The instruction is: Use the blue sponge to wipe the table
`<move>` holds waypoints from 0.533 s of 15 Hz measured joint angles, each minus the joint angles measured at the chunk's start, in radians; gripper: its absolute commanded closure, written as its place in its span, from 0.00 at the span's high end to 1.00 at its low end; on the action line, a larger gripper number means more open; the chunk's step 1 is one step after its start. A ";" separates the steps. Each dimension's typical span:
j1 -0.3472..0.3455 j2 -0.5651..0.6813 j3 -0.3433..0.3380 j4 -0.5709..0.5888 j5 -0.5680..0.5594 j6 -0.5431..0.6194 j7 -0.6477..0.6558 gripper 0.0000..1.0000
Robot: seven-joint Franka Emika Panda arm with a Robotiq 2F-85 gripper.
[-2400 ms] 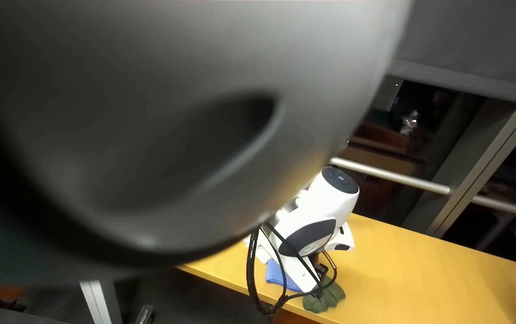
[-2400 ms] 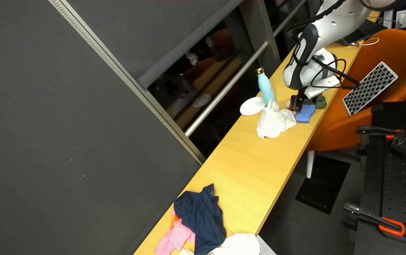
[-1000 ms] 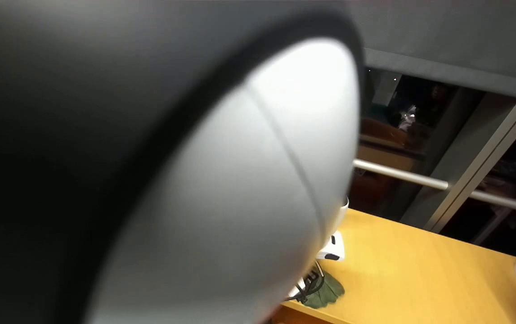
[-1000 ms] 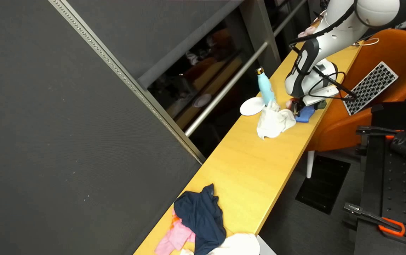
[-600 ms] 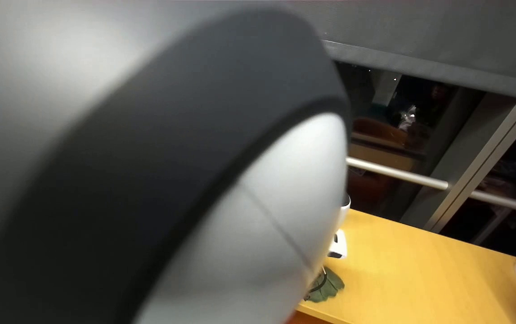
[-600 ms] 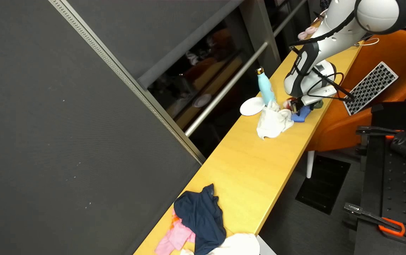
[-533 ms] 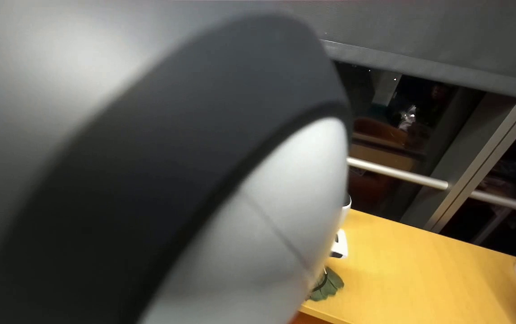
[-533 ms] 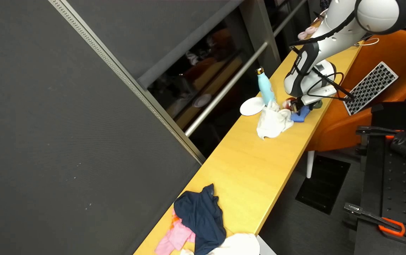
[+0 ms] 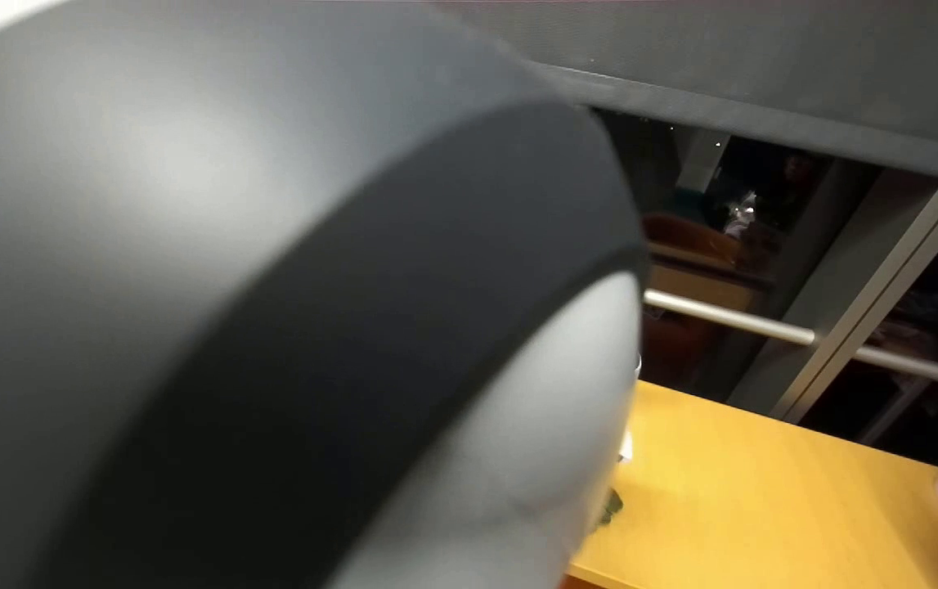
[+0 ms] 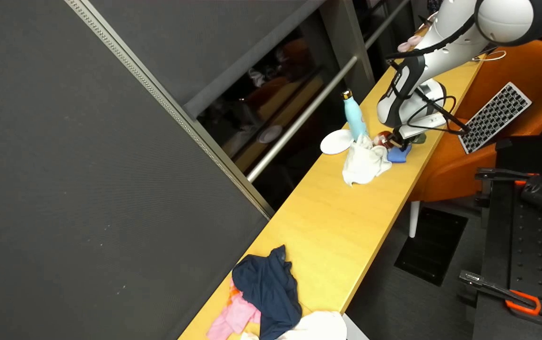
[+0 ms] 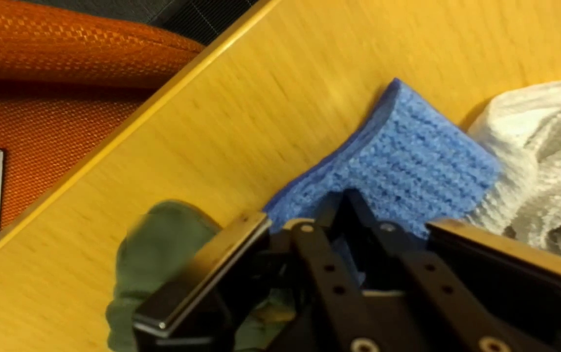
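Note:
The blue sponge (image 11: 422, 156) lies on the yellow-tan table (image 11: 212, 132), bent and curled along one edge. Dark fingers of my gripper (image 11: 344, 196) come together at its middle, their tips sunk against the foam. The jaws are closed, with the sponge spreading out on both sides of them; the pinched part is hidden by the fingers. In an exterior view the sponge (image 10: 397, 156) shows small beneath the gripper. A second exterior view is mostly blocked by the arm, leaving only part of the table (image 9: 747, 483).
A white cloth (image 11: 544, 156) touches the sponge's right side; a dark green item (image 11: 158, 259) sits left. Nearby stand a pale blue bottle (image 10: 355, 115), a white plate (image 10: 337, 142) and a reddish object (image 10: 382, 139). An orange chair (image 10: 526, 71) borders the table edge.
The jaws have closed at the sponge. Both have shifted slightly toward the white cloth, and the sponge looks more bunched. The arm now covers the green item further in an exterior view.

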 measured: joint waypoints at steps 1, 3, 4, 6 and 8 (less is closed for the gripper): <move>-0.001 0.000 0.008 0.000 0.000 -0.003 -0.001 0.01; -0.001 0.000 0.023 -0.001 0.000 -0.005 -0.011 0.01; -0.001 0.000 0.030 -0.001 0.000 -0.005 -0.016 0.01; 0.000 0.000 0.041 -0.001 0.000 -0.006 -0.021 0.01; 0.000 0.000 0.045 0.003 0.000 -0.029 -0.021 0.01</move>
